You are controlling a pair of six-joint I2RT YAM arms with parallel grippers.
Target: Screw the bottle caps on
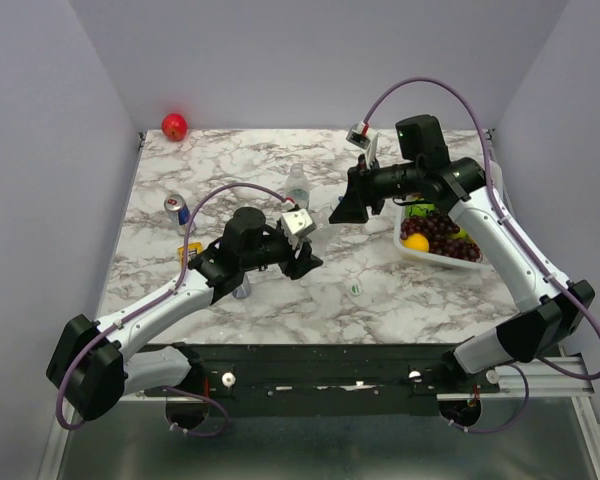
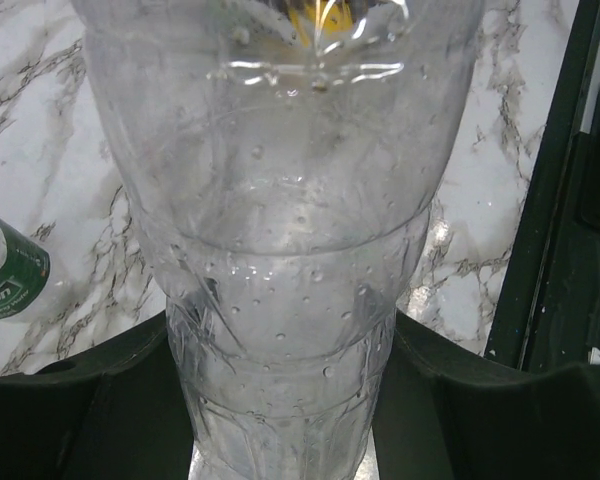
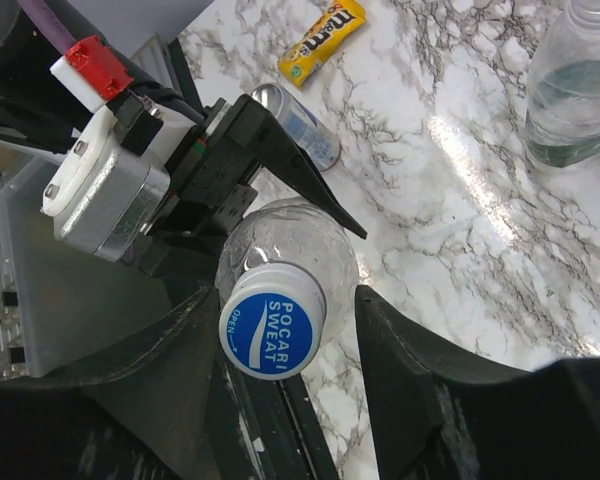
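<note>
My left gripper (image 2: 280,340) is shut on the body of the plain clear bottle (image 2: 280,230) and holds it tilted above the table. In the right wrist view its white and blue cap (image 3: 272,321) sits on the bottle's neck (image 3: 305,240). My right gripper (image 3: 280,300) is open around that cap, with a gap on the right side. The green-label bottle (image 1: 297,187) stands at mid-table and also shows in the wrist views (image 2: 10,280) (image 3: 575,90). The white cap with a green mark (image 1: 356,287) lies on the table near the front.
A clear tray (image 1: 408,252) with grapes and an orange sits at the right. A drink can (image 1: 177,208) stands at the left, another can (image 3: 298,122) is near my left arm, and a yellow candy packet (image 3: 325,38) lies by it. A red ball (image 1: 174,126) sits far back left.
</note>
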